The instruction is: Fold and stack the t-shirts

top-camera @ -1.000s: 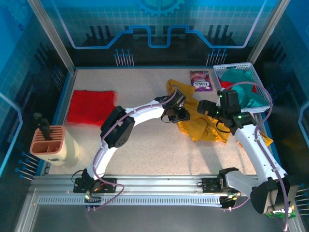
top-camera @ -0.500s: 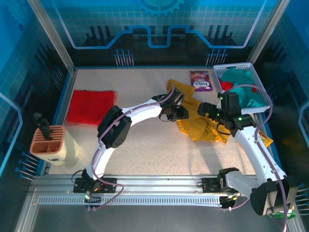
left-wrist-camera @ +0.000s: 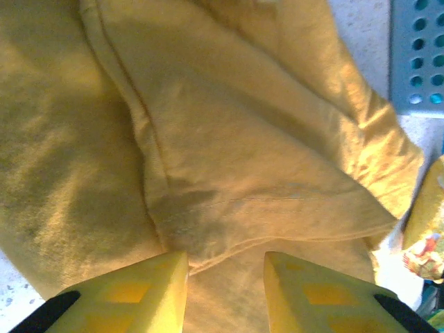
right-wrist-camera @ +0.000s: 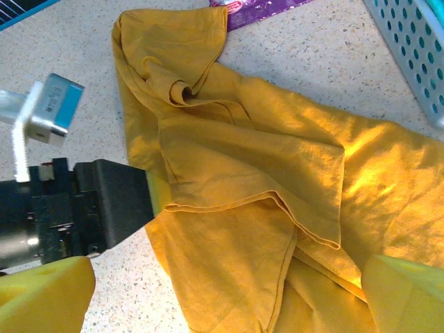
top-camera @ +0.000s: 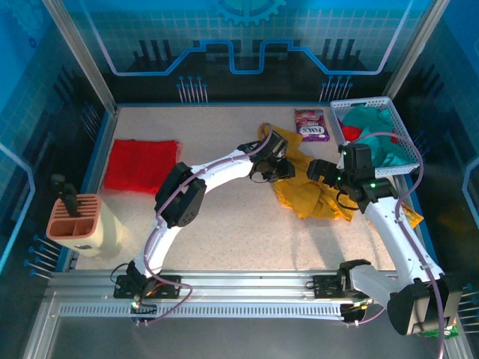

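Mustard t-shirt (top-camera: pixel 314 196) crumpled — purple packet (top-camera: pixel 310 125), lettering reads "FOX'S"

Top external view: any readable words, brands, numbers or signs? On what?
One word reads cleanly.
Purple snack packet: lettering on its front reads "FOX'S".
Back wall: blue line graphics and a gear outline, no words.
Mustard-yellow t-shirt: no print on the folds that show.

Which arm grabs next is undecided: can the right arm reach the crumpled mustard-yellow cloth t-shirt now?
Probably yes: the right end effector hangs open above the crumpled mustard-yellow cloth t-shirt, with nothing between them.
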